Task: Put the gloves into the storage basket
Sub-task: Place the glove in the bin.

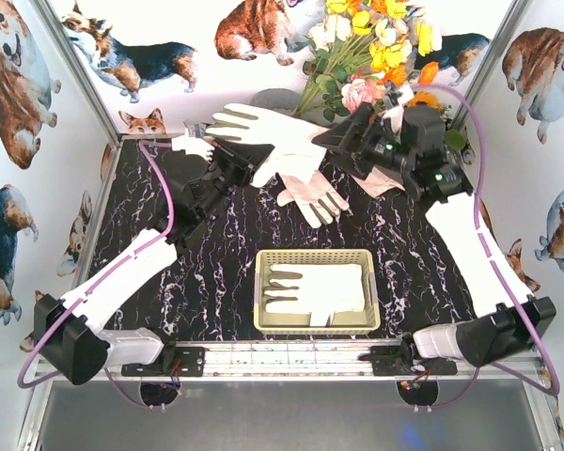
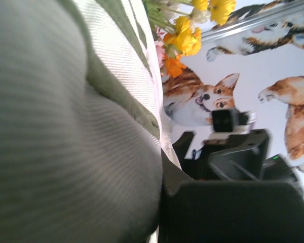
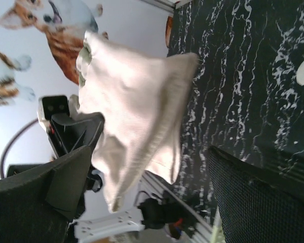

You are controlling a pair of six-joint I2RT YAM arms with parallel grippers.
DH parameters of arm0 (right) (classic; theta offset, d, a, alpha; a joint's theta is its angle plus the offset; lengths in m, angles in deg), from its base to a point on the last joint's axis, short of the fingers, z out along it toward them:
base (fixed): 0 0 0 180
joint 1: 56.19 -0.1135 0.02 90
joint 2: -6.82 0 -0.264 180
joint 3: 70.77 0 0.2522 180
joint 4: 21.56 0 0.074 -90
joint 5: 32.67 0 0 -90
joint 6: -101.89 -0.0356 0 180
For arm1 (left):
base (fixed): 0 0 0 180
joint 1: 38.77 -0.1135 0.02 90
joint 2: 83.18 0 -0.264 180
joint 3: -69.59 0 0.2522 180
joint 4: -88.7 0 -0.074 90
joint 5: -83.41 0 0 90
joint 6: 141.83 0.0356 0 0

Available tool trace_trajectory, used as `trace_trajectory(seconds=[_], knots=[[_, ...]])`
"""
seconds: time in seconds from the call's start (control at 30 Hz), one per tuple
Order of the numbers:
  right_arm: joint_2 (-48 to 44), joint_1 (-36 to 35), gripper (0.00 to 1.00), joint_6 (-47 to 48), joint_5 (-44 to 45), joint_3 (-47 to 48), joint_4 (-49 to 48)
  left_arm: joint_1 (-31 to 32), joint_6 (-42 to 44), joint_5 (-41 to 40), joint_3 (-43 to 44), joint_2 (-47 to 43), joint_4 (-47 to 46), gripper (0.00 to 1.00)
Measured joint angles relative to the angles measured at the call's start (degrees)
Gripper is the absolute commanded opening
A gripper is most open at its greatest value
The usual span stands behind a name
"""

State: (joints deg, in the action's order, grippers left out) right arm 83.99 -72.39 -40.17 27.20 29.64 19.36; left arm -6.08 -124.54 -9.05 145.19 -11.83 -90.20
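Observation:
A white glove (image 1: 263, 130) with grey-olive patches hangs in the air at the back of the table. My left gripper (image 1: 227, 162) is shut on its lower edge. In the left wrist view the glove (image 2: 66, 126) fills the left side, pressed against my dark finger (image 2: 228, 212). My right gripper (image 1: 336, 141) is open right beside the glove's cuff end. In the right wrist view the glove (image 3: 137, 111) hangs between and beyond my spread fingers (image 3: 40, 192). The cream storage basket (image 1: 316, 324) stands at the front centre with one glove (image 1: 315, 291) flat inside.
Another glove (image 1: 312, 197) lies on the black marbled table behind the basket. One more (image 1: 193, 146) shows under my right wrist. A flower bouquet (image 1: 367, 47) stands at the back.

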Motion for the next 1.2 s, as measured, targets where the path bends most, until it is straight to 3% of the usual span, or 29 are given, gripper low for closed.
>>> trace_trajectory(seconds=[0.23, 0.5, 0.73, 0.87, 0.93, 0.97, 1.0, 1.13, 1.2], knots=[[-2.1, 1.79, 1.0, -16.68, -0.46, -8.85, -12.7, 2.54, -2.12, -2.95, 2.05, 2.54, -1.79, 0.0], [-1.64, 1.7, 0.97, -23.19, -3.04, -8.9, -21.03, 3.93, -4.31, -4.9, 2.12, 2.54, -4.61, 0.0], [1.86, 0.44, 0.64, -25.49, -7.56, -8.9, -26.47, 6.54, -5.77, -5.57, 2.25, 3.28, -6.82, 0.0], [3.13, -0.26, 0.3, -26.14, -9.44, -9.11, -27.93, 7.56, -6.21, -6.27, 2.25, 3.93, -7.61, 0.0], [3.04, -0.26, 0.08, -26.38, -10.01, -9.66, -29.03, 7.61, -6.23, -6.8, 2.25, 3.93, -7.8, 0.0], [3.04, -0.26, 0.0, -26.36, -10.12, -9.84, -29.44, 7.61, -6.21, -6.86, 2.25, 3.93, -8.07, 0.0], [3.02, -0.28, 0.0, -26.27, -10.34, -10.16, -30.1, 7.61, -6.19, -6.95, 2.25, 3.93, -8.15, 0.0], [2.69, -0.22, 0.0, -26.05, -10.86, -10.82, -30.56, 7.65, -5.62, -7.02, 2.08, 3.91, -8.35, 0.43], [2.38, -0.17, 0.0, -26.08, -11.76, -11.43, -30.93, 7.58, -5.07, -6.97, 1.49, 3.65, -9.07, 0.54]])
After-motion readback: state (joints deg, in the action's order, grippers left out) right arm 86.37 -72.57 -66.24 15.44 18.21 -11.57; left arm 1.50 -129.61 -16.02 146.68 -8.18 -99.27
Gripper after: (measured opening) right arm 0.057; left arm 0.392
